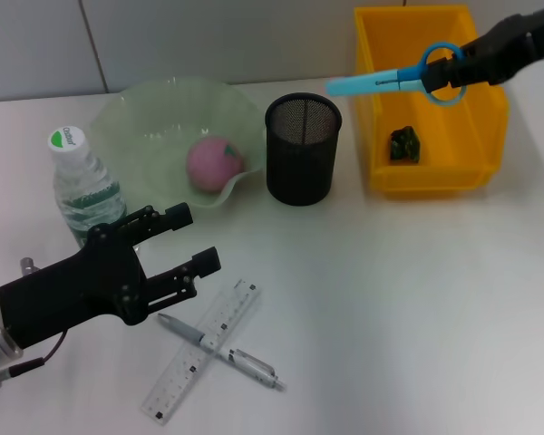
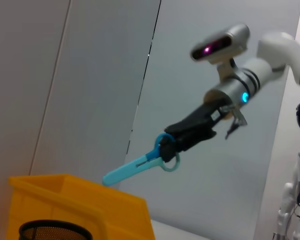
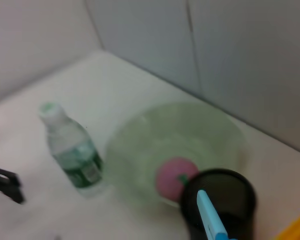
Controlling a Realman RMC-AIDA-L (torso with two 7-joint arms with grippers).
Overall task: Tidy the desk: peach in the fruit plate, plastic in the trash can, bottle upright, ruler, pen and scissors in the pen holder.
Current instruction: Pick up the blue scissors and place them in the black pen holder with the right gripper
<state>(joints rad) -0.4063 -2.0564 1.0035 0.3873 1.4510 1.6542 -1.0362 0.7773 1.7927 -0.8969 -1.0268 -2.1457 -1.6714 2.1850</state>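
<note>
The right gripper (image 1: 455, 71) is pinching the blue-handled plastic scissors (image 1: 394, 80) aloft at 2 o'clock of the black mesh pen holder (image 1: 303, 149); tips should be dropping inside; the left gripper (image 1: 183, 239), fingers spread, is idling at 7 o'clock.

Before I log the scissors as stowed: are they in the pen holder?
Out. The right end effector holds the scissors in the air, beside the pen holder.

Black wire-mesh metal pen holder (image 1: 303, 149), matt. Pale green translucent wavy-rimmed fruit plate (image 1: 168, 127), glossy, w/ matt pink peach (image 1: 214, 163). Yellow plastic bin (image 1: 431, 100), smooth. Light blue plastic-handled scissors (image 1: 394, 82) in right gripper (image 1: 455, 72) jaws; clear ruler (image 1: 202, 350) just beyond left gripper (image 1: 186, 240) jaws.
</note>
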